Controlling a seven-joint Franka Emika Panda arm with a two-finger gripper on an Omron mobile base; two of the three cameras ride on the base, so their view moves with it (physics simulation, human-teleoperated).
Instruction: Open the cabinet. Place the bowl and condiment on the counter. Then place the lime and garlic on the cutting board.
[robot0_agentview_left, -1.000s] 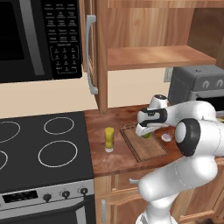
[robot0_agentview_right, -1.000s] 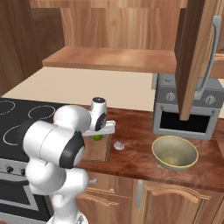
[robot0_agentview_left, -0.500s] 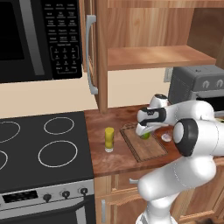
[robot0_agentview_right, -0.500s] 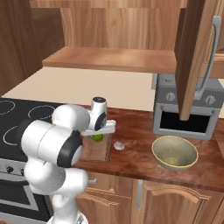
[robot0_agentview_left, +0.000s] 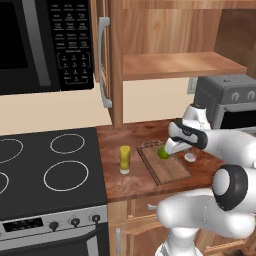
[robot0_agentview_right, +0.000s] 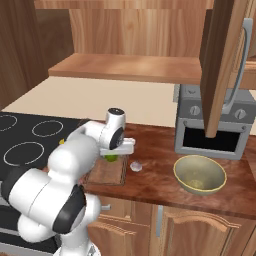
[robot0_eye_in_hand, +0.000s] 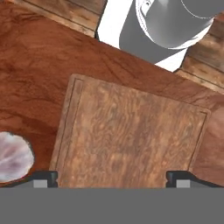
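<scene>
The end effector (robot0_eye_in_hand: 112, 177) hangs spread wide over the cutting board (robot0_eye_in_hand: 131, 135), gripping nothing. The lime (robot0_agentview_left: 163, 152) rests at the board's back edge; garlic (robot0_agentview_right: 135, 165) (desk, right of board) lies beside it.

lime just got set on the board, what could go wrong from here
The lime is round and sits near the board's far end, right under the open gripper; a nudge on the way up could roll it off. The garlic lies on the counter close beside the board, so reaching for it may bump either.
</scene>
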